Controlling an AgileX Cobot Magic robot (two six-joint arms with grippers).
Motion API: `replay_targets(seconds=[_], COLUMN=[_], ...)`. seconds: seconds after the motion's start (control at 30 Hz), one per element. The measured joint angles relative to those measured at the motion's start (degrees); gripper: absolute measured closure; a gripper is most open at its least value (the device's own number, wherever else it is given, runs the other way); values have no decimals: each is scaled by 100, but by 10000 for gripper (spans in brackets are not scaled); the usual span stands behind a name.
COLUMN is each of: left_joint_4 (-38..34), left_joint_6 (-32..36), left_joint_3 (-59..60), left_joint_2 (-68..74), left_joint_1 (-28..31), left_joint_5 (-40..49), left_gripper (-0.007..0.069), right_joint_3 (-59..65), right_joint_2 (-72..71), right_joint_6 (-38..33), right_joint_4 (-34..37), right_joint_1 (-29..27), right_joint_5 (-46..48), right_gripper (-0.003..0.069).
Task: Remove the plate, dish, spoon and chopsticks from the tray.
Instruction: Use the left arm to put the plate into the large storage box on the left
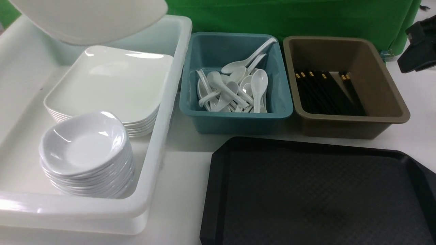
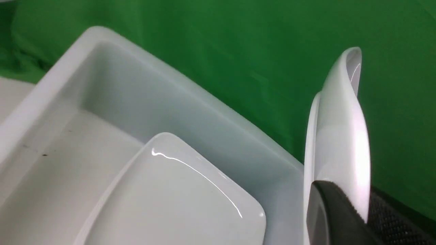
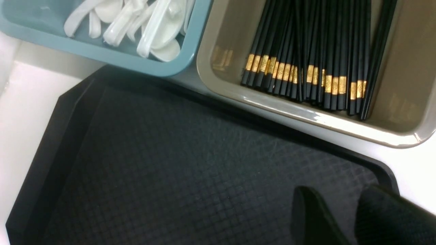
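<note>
A large white plate [image 1: 92,17] hangs tilted above the back of the white tub [image 1: 163,112]. In the left wrist view my left gripper [image 2: 351,199] is shut on the plate's [image 2: 340,136] rim, a dark finger [image 2: 335,221] on each face. This gripper is out of the front view. The black tray [image 1: 316,194] lies at the front right with nothing on its textured surface. My right gripper [image 3: 337,192] hovers open over the tray's [image 3: 170,163] corner, nothing between its fingers. Several spoons [image 1: 238,88] lie in the teal tub [image 1: 235,124]. Several chopsticks [image 1: 327,93] lie in the brown tub [image 1: 344,127].
Inside the white tub sit a stack of large plates [image 1: 112,81] and, in front of it, a stack of small white bowls [image 1: 85,146]. A green cloth [image 1: 289,17] hangs behind the tubs. A dark piece of equipment [image 1: 419,44] shows at the far right.
</note>
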Motion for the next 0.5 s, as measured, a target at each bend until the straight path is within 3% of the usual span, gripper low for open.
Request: replay_targets(seconds=[0.23,0.37,0.5], left_joint_4=[-1092,-1329,-1432], left_joint_6=[543,609,615], left_joint_3=[2006,2492,2566], left_joint_2=[29,163,442], left_joint_1=[-281,-618,-921], left_joint_5=[-1918,-2810,-3146], left_gripper=[599,599,596], right_joint_3=[0,0,0], right_joint_2=[0,0,0], right_joint_6=[24,24,34], right_joint_4=[0,0,0], right_joint_1=[0,0,0], right_joint_5=[0,-11,-11], right_gripper=[421,421,421])
